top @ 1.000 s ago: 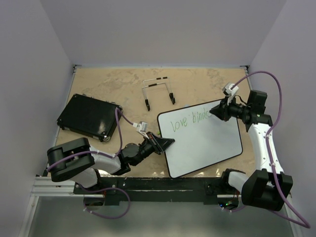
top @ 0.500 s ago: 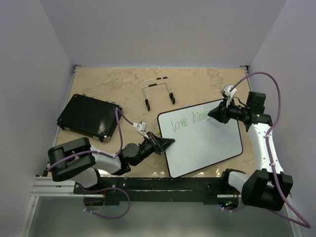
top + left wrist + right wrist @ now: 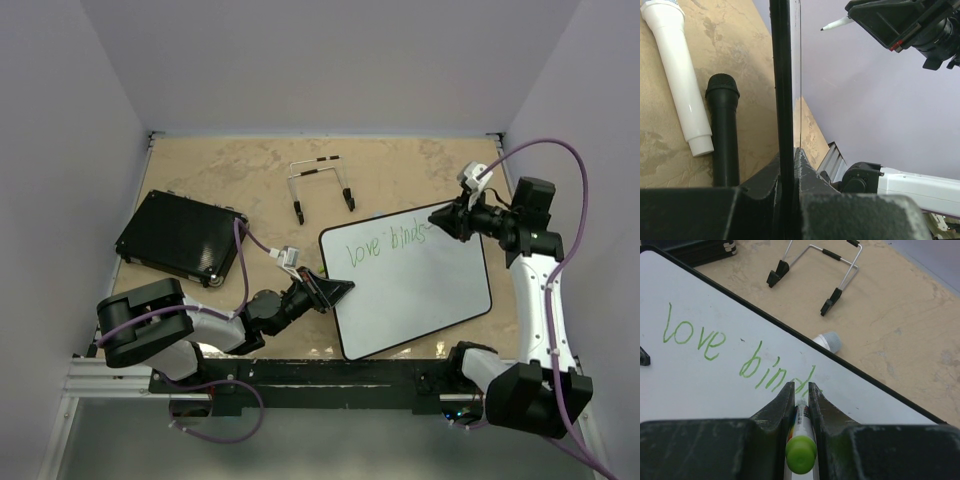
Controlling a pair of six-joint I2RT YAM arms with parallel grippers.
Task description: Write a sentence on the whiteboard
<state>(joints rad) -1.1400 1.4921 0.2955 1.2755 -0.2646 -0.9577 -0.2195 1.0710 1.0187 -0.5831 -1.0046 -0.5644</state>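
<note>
Held up above the table (image 3: 230,180), the whiteboard (image 3: 420,290) sits on the right half, turned so its long edges slope up toward the right. The left gripper (image 3: 343,289) meets it at the left side, and its fingers (image 3: 765,175) are pinched narrow on the thin black frame, one on each face of the board. The sentence (image 3: 715,342) so far reads "love binds" in thin green letters along the upper part of the board. The right gripper (image 3: 800,388) hangs over the end of the last word, its fingers closed tight on a marker (image 3: 800,422) whose green cap end points back at the wrist camera. The marker's tip sticks out past the fingers, clear of the board. A white microphone (image 3: 675,75) and a black microphone (image 3: 725,130) lie side by side on the table behind the raised board. A black case (image 3: 180,237) lies well to the left, and a wire stand (image 3: 320,185) lies beyond the board's far corner
</note>
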